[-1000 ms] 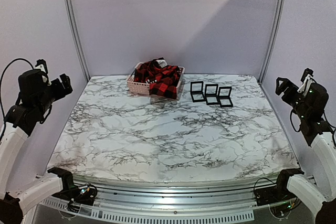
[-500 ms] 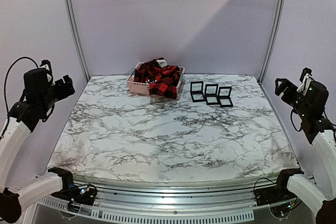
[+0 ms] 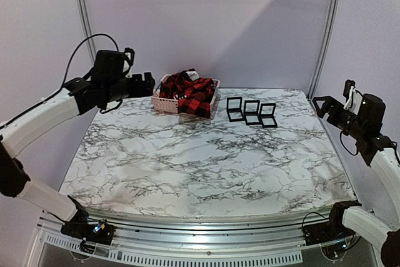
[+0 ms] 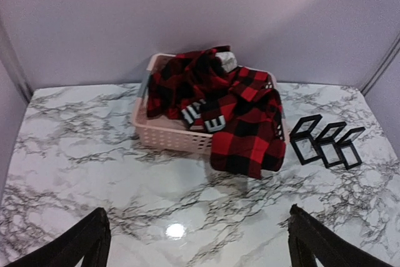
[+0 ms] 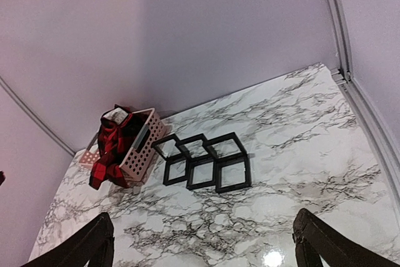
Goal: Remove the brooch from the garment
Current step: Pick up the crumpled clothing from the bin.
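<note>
Left gripper (image 3: 144,85) open, empty, just left of basket (image 3: 164,104). We're on approach; next we grab shirt (image 3: 189,94) and find the brooch.

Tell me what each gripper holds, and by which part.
Nothing is held. The left gripper and right gripper both hang open in the air; the garment lies untouched in the basket.

White links (image 3: 39,115), black joints (image 3: 12,176), black cable (image 3: 94,35), black left pincer (image 3: 150,84).
</note>
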